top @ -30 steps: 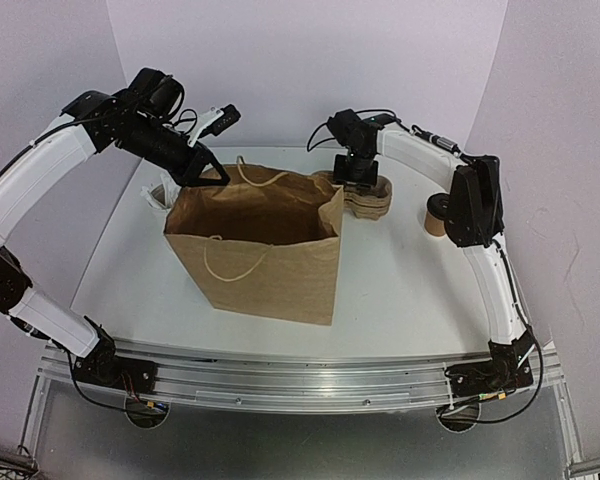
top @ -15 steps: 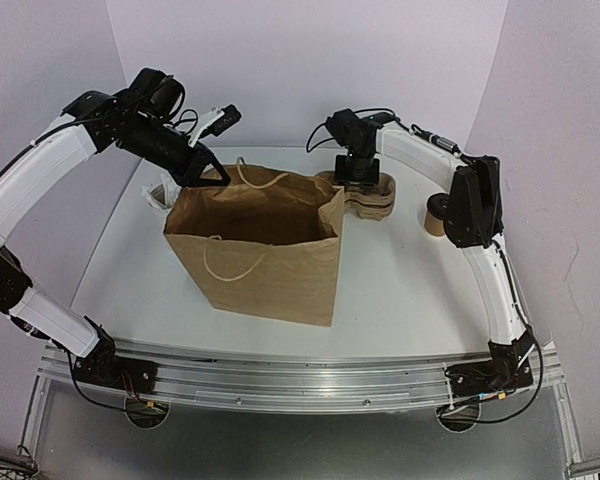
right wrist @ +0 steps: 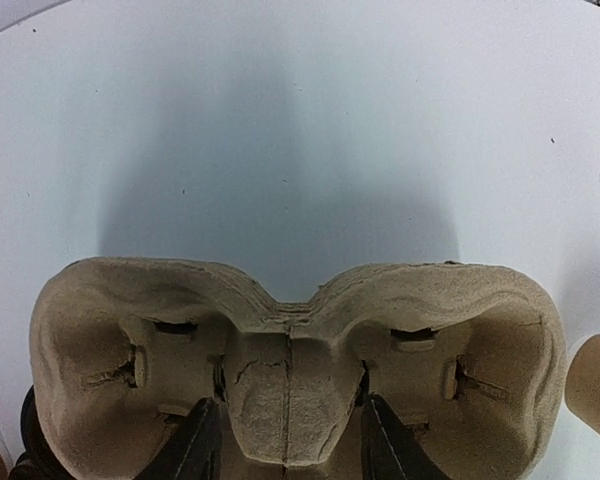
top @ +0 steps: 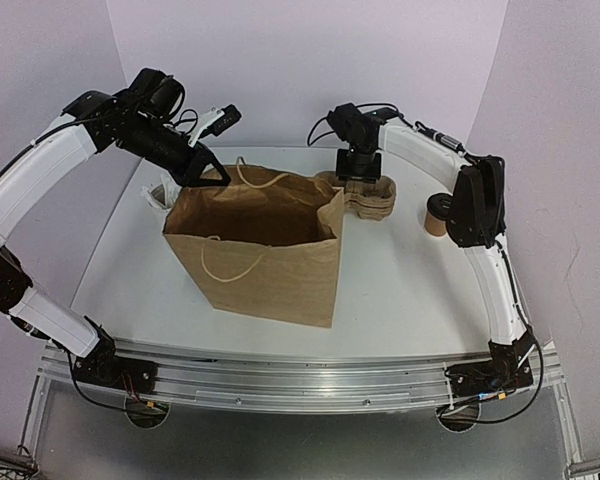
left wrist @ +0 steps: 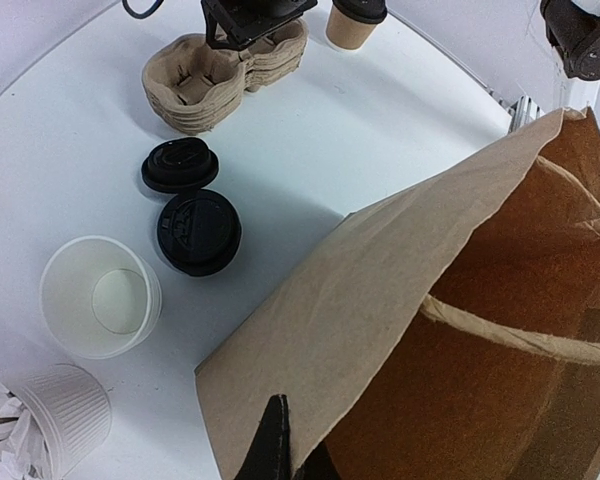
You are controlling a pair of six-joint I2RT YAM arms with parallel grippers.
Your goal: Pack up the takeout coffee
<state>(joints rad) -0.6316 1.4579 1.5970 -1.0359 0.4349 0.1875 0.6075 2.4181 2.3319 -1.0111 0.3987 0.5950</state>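
The paper bag (top: 265,255) fills the desk's (top: 410,290) middle, its mouth open from above (a string handle (left wrist: 520,332) arcs over the back rim). Bare desk lies right of it; stacked cup carriers (top: 375,205) and black lids (left wrist: 199,232) crowd behind.

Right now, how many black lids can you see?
3. Two loose lids lie together beside the clear cup; one lid caps the brown paper cup right of the carrier stack. The bag may hide more.

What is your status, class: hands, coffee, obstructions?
Left hand shut on paper bag rim. Right hand astride carrier stack, grip unclear. Lidded coffee upright on table, untouched. Bag mouth open.
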